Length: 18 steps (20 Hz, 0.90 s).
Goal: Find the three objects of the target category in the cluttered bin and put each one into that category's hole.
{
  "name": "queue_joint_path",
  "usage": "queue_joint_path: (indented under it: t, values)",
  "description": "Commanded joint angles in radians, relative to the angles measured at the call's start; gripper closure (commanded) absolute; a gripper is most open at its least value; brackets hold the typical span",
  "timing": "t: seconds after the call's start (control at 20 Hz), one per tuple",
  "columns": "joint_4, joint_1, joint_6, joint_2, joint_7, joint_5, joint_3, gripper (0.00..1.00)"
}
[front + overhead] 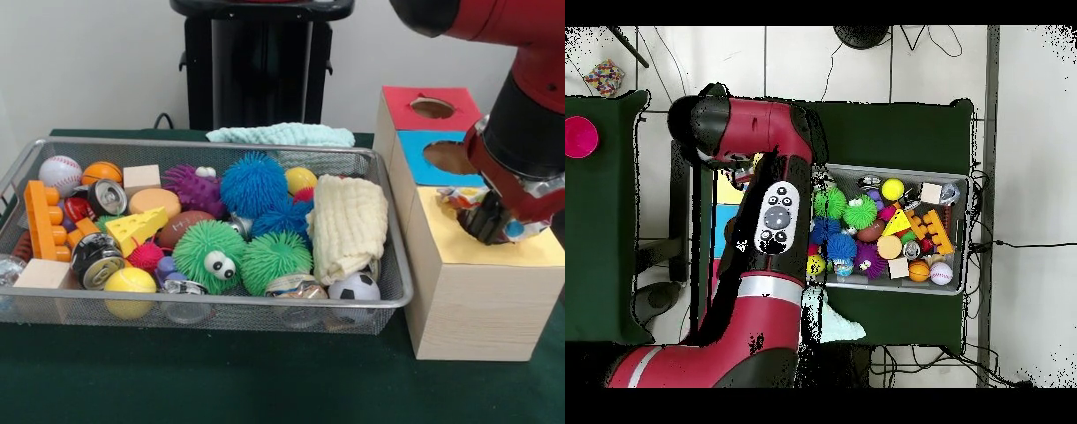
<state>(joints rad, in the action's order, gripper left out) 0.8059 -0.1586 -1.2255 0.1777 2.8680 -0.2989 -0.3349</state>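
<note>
My gripper (488,221) hangs low over the yellow top (530,252) of the wooden box (477,305). It is shut on a small bundle with a colourful pattern (455,196), which shows on both sides of the dark fingers. The yellow section's hole is hidden under the gripper and the bundle. Behind it lie the blue top with its hole (446,156) and the red top with its hole (432,107). In the overhead view the red arm (765,130) covers the gripper and most of the box; only a strip of the coloured tops shows.
The wire bin (402,296) left of the box holds several fuzzy balls, cans, blocks, sport balls and a folded cream cloth (349,225). A teal cloth (281,134) lies behind the bin. The overhead view shows the bin (966,230) right of the arm.
</note>
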Motion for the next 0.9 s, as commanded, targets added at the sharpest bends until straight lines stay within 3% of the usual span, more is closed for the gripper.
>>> queue_joint_path:
  t: [0.05,0.4,0.6,0.8,0.9]
  values:
    - [0.05,0.02,0.186,-0.168,0.107,0.103,0.005,1.0]
    - [0.058,0.02,0.153,-0.127,0.066,0.11,-0.005,1.0]
    - [0.048,0.015,0.029,-0.052,0.064,0.101,-0.035,1.0]
    - [-0.035,0.027,-0.126,0.015,0.028,0.105,-0.074,1.0]
    - [-0.052,0.027,-0.157,0.03,0.031,0.103,-0.084,1.0]
